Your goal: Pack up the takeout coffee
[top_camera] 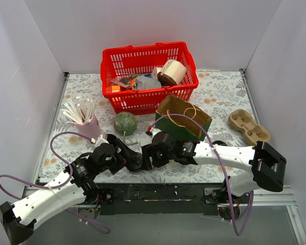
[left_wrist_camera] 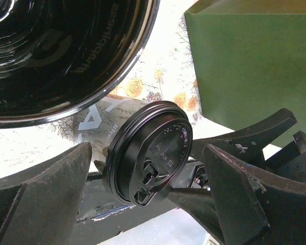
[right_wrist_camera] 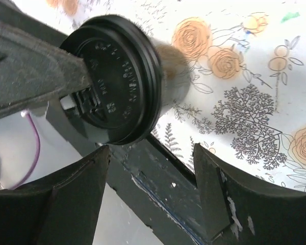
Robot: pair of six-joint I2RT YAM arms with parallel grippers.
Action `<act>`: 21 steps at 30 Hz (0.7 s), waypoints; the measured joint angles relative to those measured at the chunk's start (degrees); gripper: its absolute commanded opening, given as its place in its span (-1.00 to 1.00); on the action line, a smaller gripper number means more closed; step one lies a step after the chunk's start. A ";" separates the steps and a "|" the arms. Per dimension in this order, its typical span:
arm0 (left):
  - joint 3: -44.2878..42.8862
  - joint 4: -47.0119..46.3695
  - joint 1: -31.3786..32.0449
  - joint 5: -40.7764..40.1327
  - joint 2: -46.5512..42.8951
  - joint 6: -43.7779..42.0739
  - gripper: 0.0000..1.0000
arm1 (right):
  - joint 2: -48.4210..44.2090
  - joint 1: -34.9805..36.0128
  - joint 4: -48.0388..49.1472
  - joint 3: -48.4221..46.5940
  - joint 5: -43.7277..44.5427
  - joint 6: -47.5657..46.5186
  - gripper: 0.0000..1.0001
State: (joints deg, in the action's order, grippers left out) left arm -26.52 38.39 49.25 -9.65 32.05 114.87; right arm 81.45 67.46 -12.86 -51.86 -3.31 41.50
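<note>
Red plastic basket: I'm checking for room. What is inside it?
Inside the red plastic basket lie a pale roll with a brown end, a small orange packet and grey crumpled wrapping. Whatever sits beneath them is covered.

standing here, it's basically a little white booth. there's a plain matte back wall (top_camera: pixel 153 25), plus a left wall (top_camera: pixel 20 76) and a right wall (top_camera: pixel 290 61) that meet it at the corners. the table (top_camera: pixel 219 97) is covered in a pale cloth printed with orange roses and grey leafy sprigs, pretty granny-chic tbh. thin metal strips (top_camera: pixel 52 127) run down its left and right edges, and a black rail (top_camera: pixel 158 194) crosses the near edge. below that is a flat grey surface (top_camera: pixel 168 229). the light's soft and even, and the shadows are faint.
</note>
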 measured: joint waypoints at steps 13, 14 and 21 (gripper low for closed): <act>4.35 -6.23 0.00 3.56 -0.31 0.02 0.82 | -0.57 0.55 8.55 2.27 6.45 10.27 0.35; 4.63 -6.69 -0.02 3.78 -0.28 0.02 0.82 | -0.57 0.55 8.61 2.27 6.56 10.49 0.34; 5.44 -10.21 -0.20 4.22 0.96 0.22 0.83 | 0.11 -0.11 8.55 2.27 6.54 10.60 0.19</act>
State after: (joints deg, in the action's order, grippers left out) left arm -21.08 28.18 49.06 -5.43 33.01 115.09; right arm 81.56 67.35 -4.32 -49.58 3.22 52.10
